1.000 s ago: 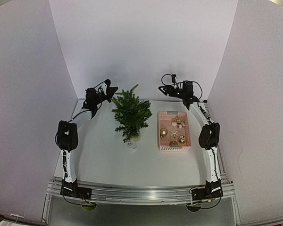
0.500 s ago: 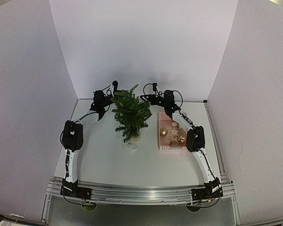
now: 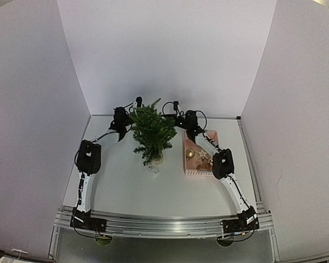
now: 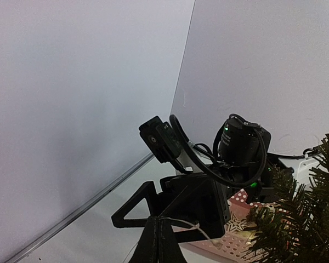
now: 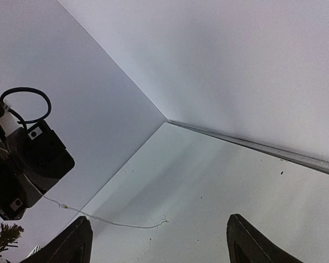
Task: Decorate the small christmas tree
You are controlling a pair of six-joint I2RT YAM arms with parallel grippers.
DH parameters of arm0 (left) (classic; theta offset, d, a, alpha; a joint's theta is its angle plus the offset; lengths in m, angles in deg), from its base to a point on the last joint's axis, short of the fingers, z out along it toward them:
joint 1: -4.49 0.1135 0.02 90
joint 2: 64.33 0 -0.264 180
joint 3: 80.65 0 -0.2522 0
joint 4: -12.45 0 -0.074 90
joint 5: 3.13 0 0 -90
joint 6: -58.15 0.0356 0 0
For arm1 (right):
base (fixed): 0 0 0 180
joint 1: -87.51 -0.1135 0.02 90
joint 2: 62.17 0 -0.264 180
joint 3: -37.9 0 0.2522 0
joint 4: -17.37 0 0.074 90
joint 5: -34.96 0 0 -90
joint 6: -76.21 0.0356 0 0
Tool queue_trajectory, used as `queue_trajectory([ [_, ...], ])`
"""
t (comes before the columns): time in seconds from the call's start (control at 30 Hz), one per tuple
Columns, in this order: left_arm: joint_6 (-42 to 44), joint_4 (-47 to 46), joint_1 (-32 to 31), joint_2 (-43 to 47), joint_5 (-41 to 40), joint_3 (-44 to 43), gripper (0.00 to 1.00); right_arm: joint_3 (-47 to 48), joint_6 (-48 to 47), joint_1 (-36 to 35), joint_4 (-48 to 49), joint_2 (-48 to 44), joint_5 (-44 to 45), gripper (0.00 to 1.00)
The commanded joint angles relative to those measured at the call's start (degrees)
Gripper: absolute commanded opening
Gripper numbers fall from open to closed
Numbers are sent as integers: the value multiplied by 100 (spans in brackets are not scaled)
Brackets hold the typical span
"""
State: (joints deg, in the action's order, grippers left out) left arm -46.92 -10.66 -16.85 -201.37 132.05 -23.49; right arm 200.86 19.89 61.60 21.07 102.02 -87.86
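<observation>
From above, you see your left arm [image 3: 89, 159] rise from its base, bend at the elbow and reach inward. Its wrist is high beside the tree's upper left branches. That view is too small to show the grip. Only the wrist views reveal a thin pale thread [image 5: 115, 223]. The left wrist view shows the left jaws pressed together, pinching the thread at their tip. In the right wrist view it trails loosely away from them.

The tree [image 3: 152, 131] stands upright mid-desk, between the two wrists and just left of the pink basket [image 3: 193, 171]. From the left wrist you catch only its branch tips.

Your right arm [image 3: 222, 163] mirrors the left. Its elbow is over the basket and its forearm leans across towards the treetop. The right jaws face the left ones. In the right wrist view its fingers [image 5: 77, 244] stand wide apart and hold nothing. The thread's free end shows between them; you cannot tell how near it is.

The top view shows ornaments in the basket. The left wrist view picks out a star [image 4: 234, 224].
</observation>
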Motion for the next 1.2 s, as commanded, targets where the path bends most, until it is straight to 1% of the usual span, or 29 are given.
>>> queue_trajectory([
  [0.0,-165,178,-19,-181,670,-630,0,279,-136,-100,433,197,32,82],
  [0.07,-307,512,-25,-297,1133,-955,0,369,-344,-107,437,234,-96,82],
  [0.13,-344,523,-56,-360,1376,-1049,0,301,-528,-129,433,186,-193,81],
  [0.23,-352,471,-84,-406,1484,-1088,0,91,-637,-137,462,77,-235,79],
  [0.27,-360,485,-87,-414,1492,-1100,0,75,-630,-136,495,66,-244,77],
  [0.3,-365,493,-89,-422,1509,-1101,0,70,-610,-135,542,64,-250,73],
  [0.33,-366,489,-89,-428,1538,-1090,0,71,-577,-134,602,74,-251,66],
  [0.37,-368,481,-89,-425,1568,-1078,0,69,-552,-138,671,85,-236,56],
  [0.43,-389,483,-97,-422,1593,-1080,0,71,-522,-136,746,102,-195,41],
  [0.47,-402,476,-93,-418,1593,-1077,0,59,-491,-135,801,109,-185,32],
  [0.53,-412,451,-90,-405,1541,-1063,0,-9,-429,-136,926,90,-125,17],
  [0.63,-436,372,-65,-369,1433,-1067,0,-250,-439,-122,1041,-57,38,4],
  [0.67,-443,353,-43,-347,1394,-1069,0,-415,-460,-94,1078,-163,84,2],
  [0.7,-450,337,-23,-325,1358,-1069,0,-602,-479,-64,1114,-267,129,0],
  [0.83,-437,270,103,-202,1323,-1016,0,-1270,-603,72,1224,-781,306,0],
  [1.17,-334,174,223,-45,1289,-863,0,-2447,-971,236,1259,-1800,509,0],
])
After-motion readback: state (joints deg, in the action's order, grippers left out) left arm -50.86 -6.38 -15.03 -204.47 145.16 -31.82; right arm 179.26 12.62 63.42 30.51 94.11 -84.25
